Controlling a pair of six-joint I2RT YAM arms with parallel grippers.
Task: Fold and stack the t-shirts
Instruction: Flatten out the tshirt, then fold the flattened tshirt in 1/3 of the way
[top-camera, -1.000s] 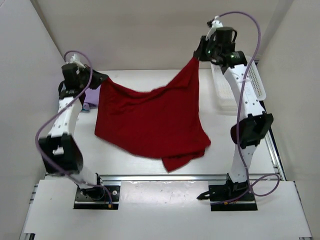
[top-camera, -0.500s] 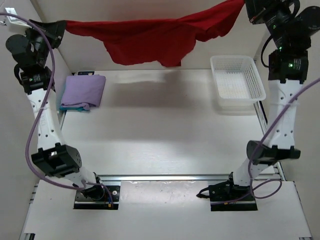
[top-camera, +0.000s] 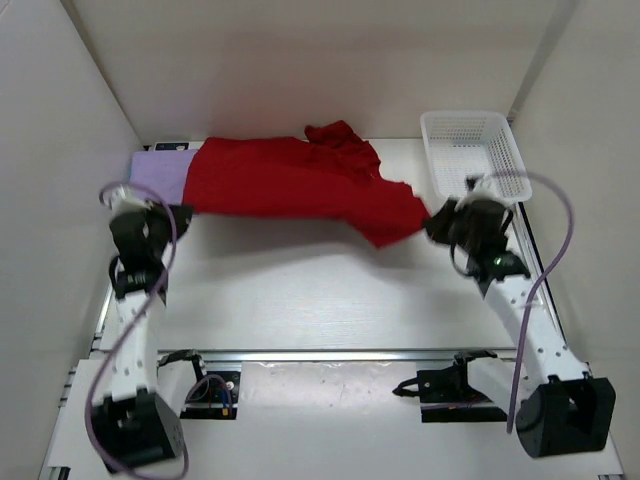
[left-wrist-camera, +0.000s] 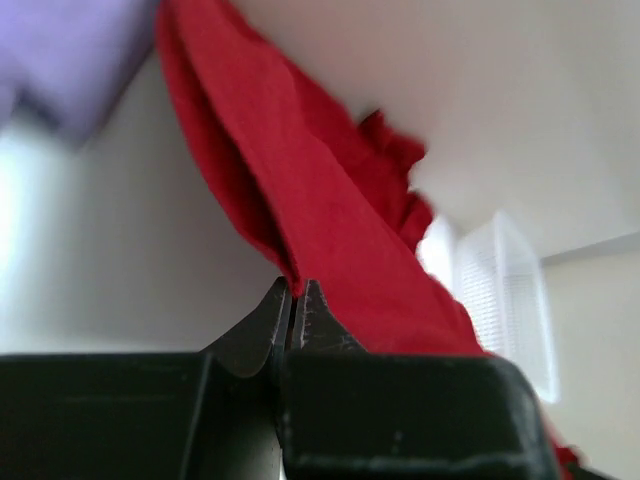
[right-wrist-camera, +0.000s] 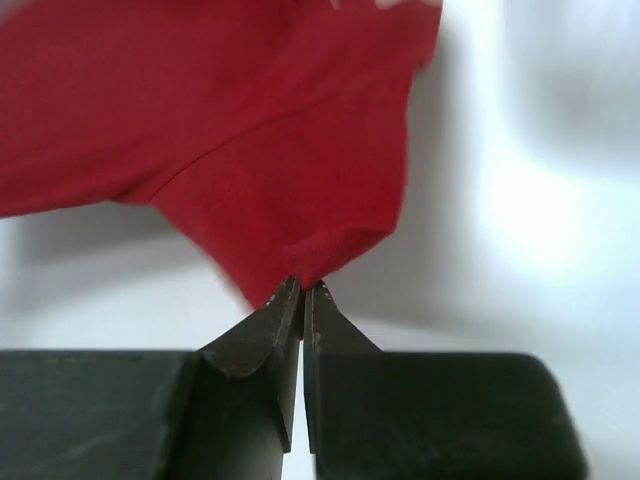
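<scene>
A red t-shirt (top-camera: 295, 182) is held stretched in the air over the far half of the table between both arms. My left gripper (top-camera: 180, 210) is shut on its left corner, seen in the left wrist view as red cloth (left-wrist-camera: 330, 250) pinched at the fingertips (left-wrist-camera: 292, 290). My right gripper (top-camera: 432, 222) is shut on the right corner, where the red fabric (right-wrist-camera: 230, 130) meets the closed tips (right-wrist-camera: 303, 288). A folded lavender t-shirt (top-camera: 158, 172) lies at the far left, partly covered by the red one. The teal-blue shirt is hidden.
A white mesh basket (top-camera: 470, 150) stands at the far right, just behind the right gripper. Side walls close in on both sides. The metal rail (top-camera: 330, 355) and arm bases run along the near edge.
Both arms swung toward the near side, the right one also coming down, carrying the red t-shirt through the air over the far half. Both grips stayed shut.
</scene>
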